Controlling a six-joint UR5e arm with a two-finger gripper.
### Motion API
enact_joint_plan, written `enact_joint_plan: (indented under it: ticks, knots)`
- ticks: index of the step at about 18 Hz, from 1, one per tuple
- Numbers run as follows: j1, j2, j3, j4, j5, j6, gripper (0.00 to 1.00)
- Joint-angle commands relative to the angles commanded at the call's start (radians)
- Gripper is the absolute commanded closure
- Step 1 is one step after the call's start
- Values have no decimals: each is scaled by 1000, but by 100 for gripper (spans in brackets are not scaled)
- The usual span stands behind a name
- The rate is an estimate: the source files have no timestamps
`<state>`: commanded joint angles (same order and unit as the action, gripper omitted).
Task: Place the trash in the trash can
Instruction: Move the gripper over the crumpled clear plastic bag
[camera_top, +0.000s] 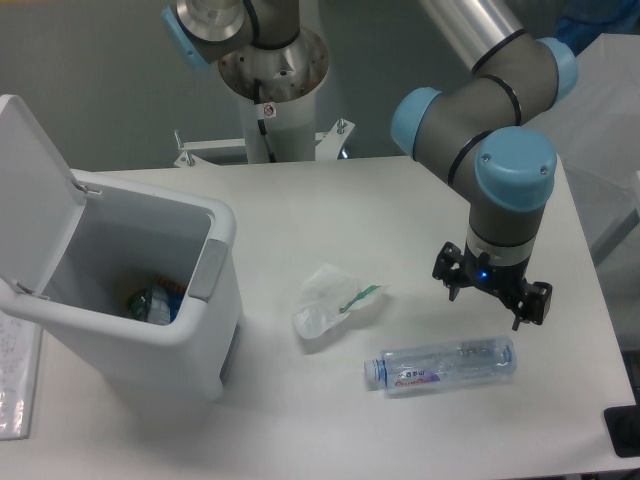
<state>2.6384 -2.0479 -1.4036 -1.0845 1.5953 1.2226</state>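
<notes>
Table (300, 400): white, flat top, light surface.
Sheet (15, 375): clear plastic-covered paper, lying at the table's left edge.
Dark object (625, 430): black, at the lower right corner, partly cut off; unidentifiable.
Backdrop (100, 60): grey wall.

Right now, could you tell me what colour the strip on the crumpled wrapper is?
Green, on the translucent white wrapper; the fixed camera shows it clearly.

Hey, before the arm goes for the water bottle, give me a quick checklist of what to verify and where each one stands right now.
1. Trash can lid open: ok.
2. Water bottle lying free on the table, nothing on it: ok.
3. End effector empty, fingers apart: ok.
4. End effector right over the bottle: cannot tell from one view.
5. Wrapper clear of the bottle: ok.
6. Room left in the can: ok, only some items at the bottom.
</notes>
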Motion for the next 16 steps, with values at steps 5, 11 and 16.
enact_joint_plan:
  ticks: [5,11,16]
  knots:
    - [-3,2,-9,3,-6,-5,0]
    - [-9,17,-98,23,-21,-20,0]
    - [-47,57,-181,48,-15,-57,0]
